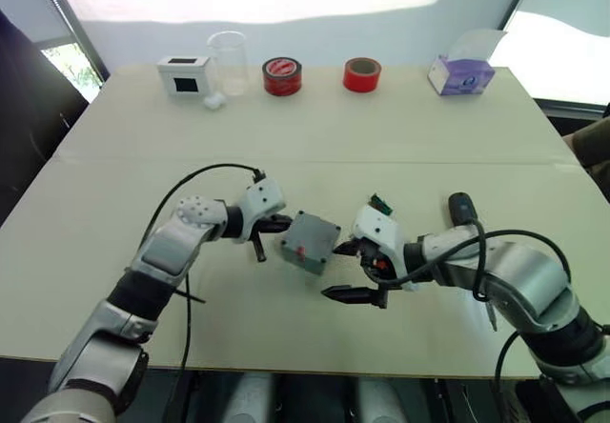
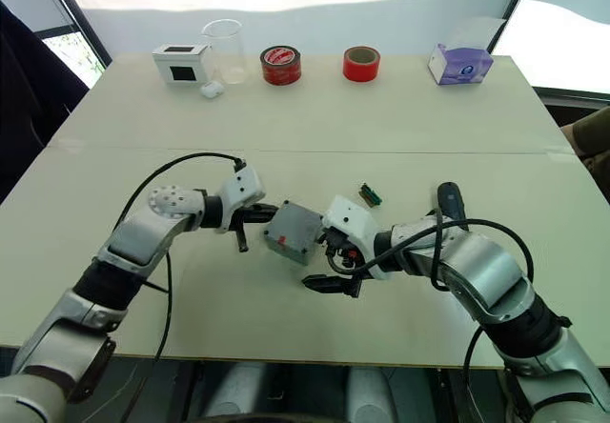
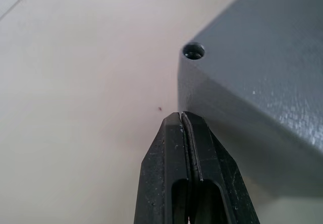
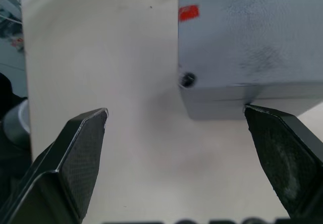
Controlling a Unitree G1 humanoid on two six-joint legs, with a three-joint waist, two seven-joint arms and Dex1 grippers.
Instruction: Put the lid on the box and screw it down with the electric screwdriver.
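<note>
Starting on your left, the left gripper (image 1: 270,225) has its two fingers pressed flat together, holding nothing, with the tips just beside a corner of the box (image 1: 310,242). From the head views you cannot quite tell whether those tips touch the box wall; the left wrist view puts them at the wall's foot, below a corner screw hole (image 3: 194,50).

The box sits near the middle of the table (image 1: 315,147), tilted diagonally to the table's edges, red mark (image 1: 300,249) facing you. Its top looks closed by the lid (image 2: 296,221), though the seam is hard to read from the head; the right wrist view shows a faint line low on the side wall that may be that joint.

To the right of the box, the right gripper (image 1: 352,271) is spread wide and empty, one finger near the box's right corner, the other well out toward you.

Farther right, the electric screwdriver (image 1: 462,208) lies on the table beyond the right forearm, its long axis running away from you. It lies well apart from the box, and the right arm is far nearer to it, so I judge fetching it falls to that arm.
</note>
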